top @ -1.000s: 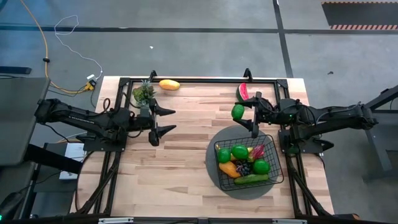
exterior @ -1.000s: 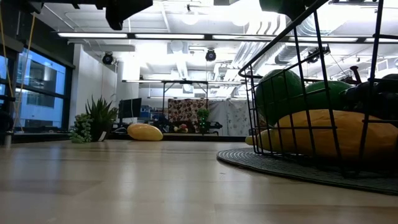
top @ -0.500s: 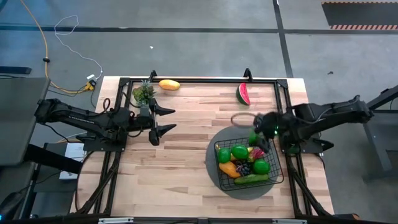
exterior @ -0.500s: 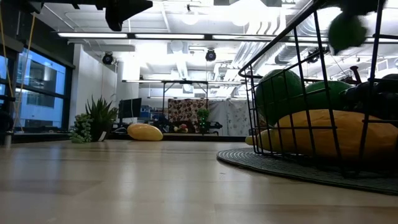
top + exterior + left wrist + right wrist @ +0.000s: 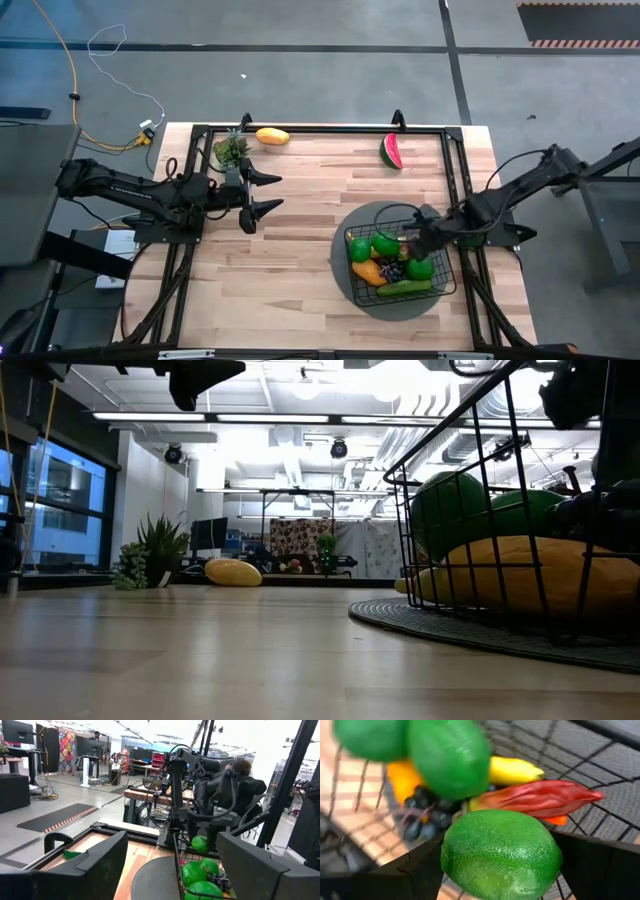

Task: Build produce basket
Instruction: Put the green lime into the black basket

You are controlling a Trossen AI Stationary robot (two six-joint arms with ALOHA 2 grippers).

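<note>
The black wire basket (image 5: 348,250) stands on a round grey mat (image 5: 345,285) at the table's right. It holds green limes (image 5: 385,243), an orange mango (image 5: 367,272), dark grapes (image 5: 422,815), a cucumber (image 5: 405,288), a red chili (image 5: 540,797) and a yellow banana (image 5: 512,770). My right gripper (image 5: 412,238) hangs over the basket, shut on another green lime (image 5: 500,852). My left gripper (image 5: 272,193) stands open and level at the table's left, with nothing between its fingers. My right gripper pinches the lime between its two fingers, one on each of its opposite sides (image 5: 451,862). The fingers come from above, pointing steeply down. The lime (image 5: 200,843) is lifted clear, just above the produce in the basket.
A watermelon slice (image 5: 391,152) lies at the far edge, right of centre. A yellow mango (image 5: 271,136) and a small green plant (image 5: 230,150) sit at the far left. Black frame rails (image 5: 320,128) run round the table. A person (image 5: 245,775) sits beyond the table.
My right gripper has carried the lime from beside the watermelon slice toward the table's near edge and down, until it hangs over the basket. It has tipped from level to pointing steeply down and has rolled about its own line.
</note>
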